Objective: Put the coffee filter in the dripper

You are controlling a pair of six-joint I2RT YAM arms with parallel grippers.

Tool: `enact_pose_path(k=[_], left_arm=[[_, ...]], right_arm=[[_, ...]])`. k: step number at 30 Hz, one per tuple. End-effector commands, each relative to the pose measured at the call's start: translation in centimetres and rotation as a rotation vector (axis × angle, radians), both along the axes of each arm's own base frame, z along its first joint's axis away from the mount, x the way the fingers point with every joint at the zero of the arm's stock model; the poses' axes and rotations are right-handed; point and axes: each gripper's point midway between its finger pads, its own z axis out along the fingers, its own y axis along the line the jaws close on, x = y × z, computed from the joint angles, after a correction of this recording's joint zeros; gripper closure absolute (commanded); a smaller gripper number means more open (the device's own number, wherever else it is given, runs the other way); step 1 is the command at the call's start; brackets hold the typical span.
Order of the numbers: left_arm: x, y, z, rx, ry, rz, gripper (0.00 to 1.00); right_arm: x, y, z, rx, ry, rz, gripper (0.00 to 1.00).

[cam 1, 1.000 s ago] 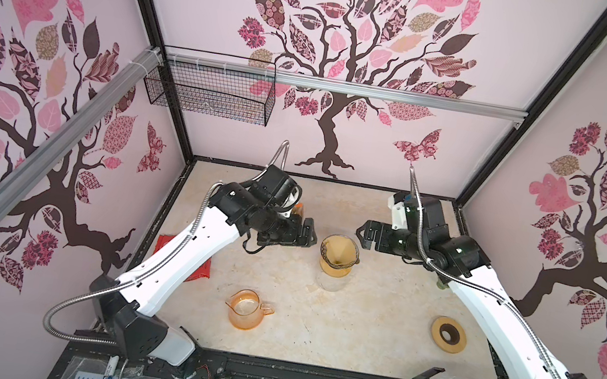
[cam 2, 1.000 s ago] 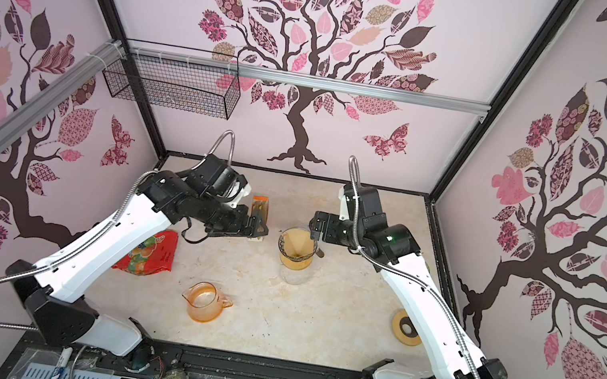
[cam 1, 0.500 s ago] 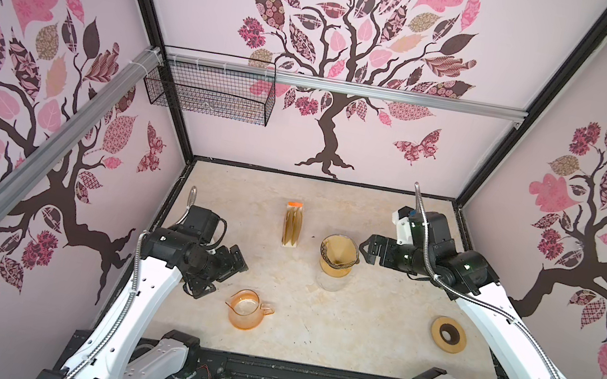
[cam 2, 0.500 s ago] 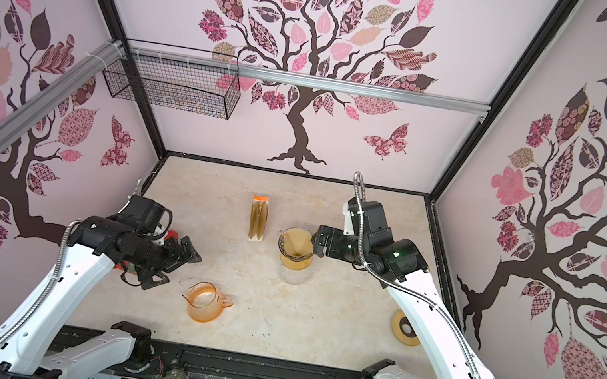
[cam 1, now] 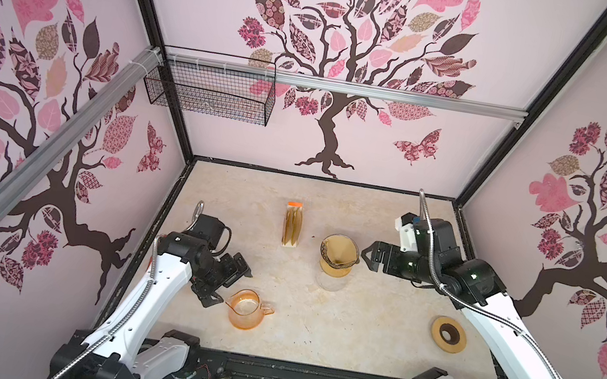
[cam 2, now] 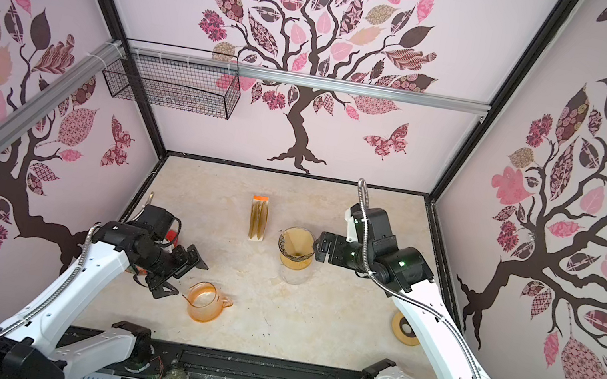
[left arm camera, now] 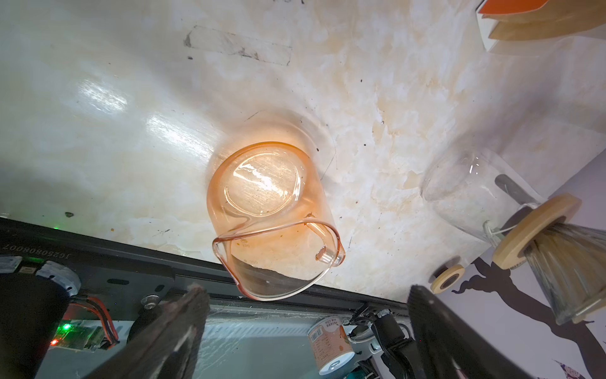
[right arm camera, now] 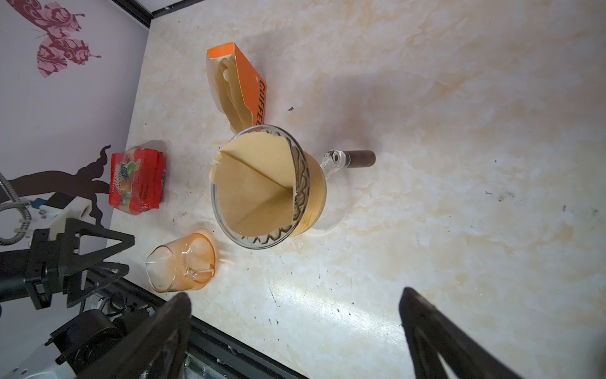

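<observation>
- Both grippers stand spread wide and hold nothing. The left gripper (cam 1: 234,286) hangs just beside the orange pitcher (cam 1: 245,311). The right gripper (cam 1: 366,255) sits at 3 o'clock of the dripper (right arm camera: 303,193), close to its rim but apart from it.
- A second ago both pincers crowded the dripper. Since then the left arm has swung back to about 8 o'clock of it, and the right has eased off a little.
- The coffee filter (right arm camera: 255,183) now lies inside the dripper's cone, which stands on a clear glass server (cam 1: 330,281) near the middle of the table (cam 1: 350,346).
- By my reading the placement is done and the arms are retreating. In the right wrist view the paper shows a fold across it and hugs one side, so it may not be fully opened.
- The filter box (cam 1: 292,224) stands upright at 10 o'clock of the dripper, with more filters inside. A wooden ring (cam 1: 448,335) lies at 4 o'clock, well apart, and a red packet (right arm camera: 137,178) lies toward 9 o'clock by the wall.
- Nothing stands between the right gripper and the dripper. The pitcher sits right ahead of the left jaws and could be knocked.
</observation>
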Motion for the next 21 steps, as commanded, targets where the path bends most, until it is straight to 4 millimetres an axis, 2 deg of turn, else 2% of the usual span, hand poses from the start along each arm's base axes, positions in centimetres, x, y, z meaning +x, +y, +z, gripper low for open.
enact_pose_path(k=[1, 4, 9, 21], left_arm=[[-0.4, 1.4, -0.7, 0.074, 0.029, 0.04, 0.02], [-0.9, 1.7, -1.4, 0.092, 0.053, 0.05, 0.02], [-1.4, 0.9, -2.9, 0.044, 0.093, 0.035, 0.02], [-0.4, 0.1, -4.2, 0.027, 0.106, 0.062, 0.02]], right_arm=[[-0.9, -0.2, 0.4, 0.003, -0.004, 0.015, 0.0], [-1.0, -0.2, 0.1, 0.0, 0.002, 0.024, 0.0], [-0.9, -0.1, 0.1, -0.007, -0.004, 0.039, 0.0], [-0.6, 0.2, 0.2, -0.024, -0.015, 0.07, 0.0]])
